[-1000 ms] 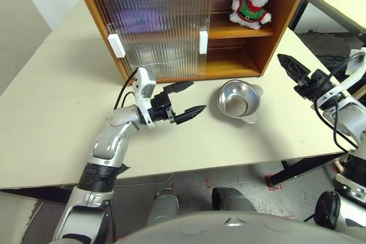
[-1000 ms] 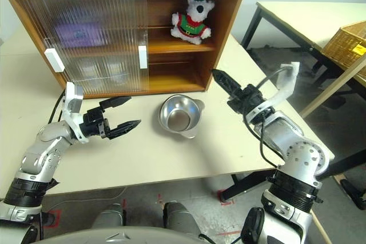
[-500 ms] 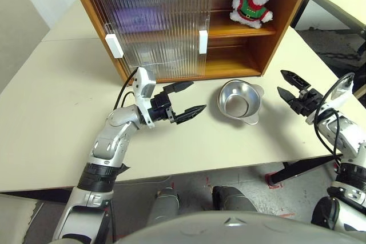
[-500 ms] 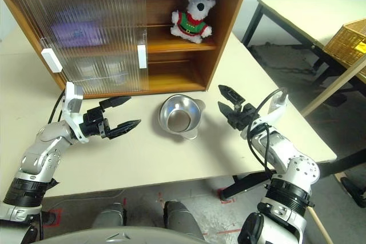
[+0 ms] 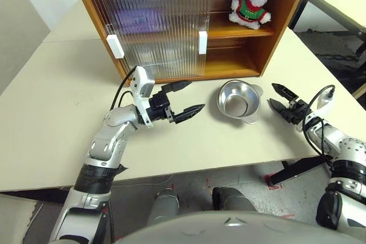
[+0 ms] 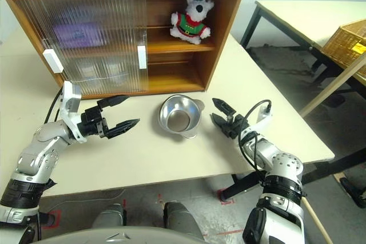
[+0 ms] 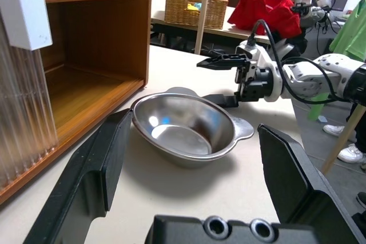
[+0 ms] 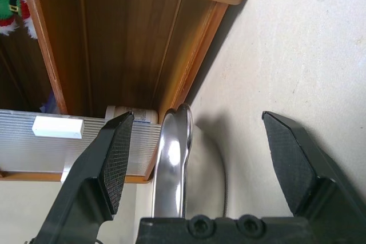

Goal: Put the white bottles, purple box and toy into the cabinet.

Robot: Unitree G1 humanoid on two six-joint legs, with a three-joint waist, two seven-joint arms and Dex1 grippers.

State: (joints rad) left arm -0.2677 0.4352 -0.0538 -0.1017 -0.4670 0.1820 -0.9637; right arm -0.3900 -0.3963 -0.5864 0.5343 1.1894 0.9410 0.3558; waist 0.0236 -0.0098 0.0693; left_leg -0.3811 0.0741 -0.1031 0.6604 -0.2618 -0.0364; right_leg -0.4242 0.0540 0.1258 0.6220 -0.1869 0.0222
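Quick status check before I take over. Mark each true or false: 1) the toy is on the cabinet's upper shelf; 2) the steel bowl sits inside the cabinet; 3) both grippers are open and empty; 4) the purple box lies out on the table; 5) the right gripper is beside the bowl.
1) True: the toy sits on the upper shelf of the cabinet.
2) False: the steel bowl is on the table, in front of the cabinet.
3) True: the left gripper and the right gripper are open, holding nothing.
4) False: the purple box shows behind the ribbed sliding door, inside the cabinet.
5) True: it is beside the bowl, not touching.
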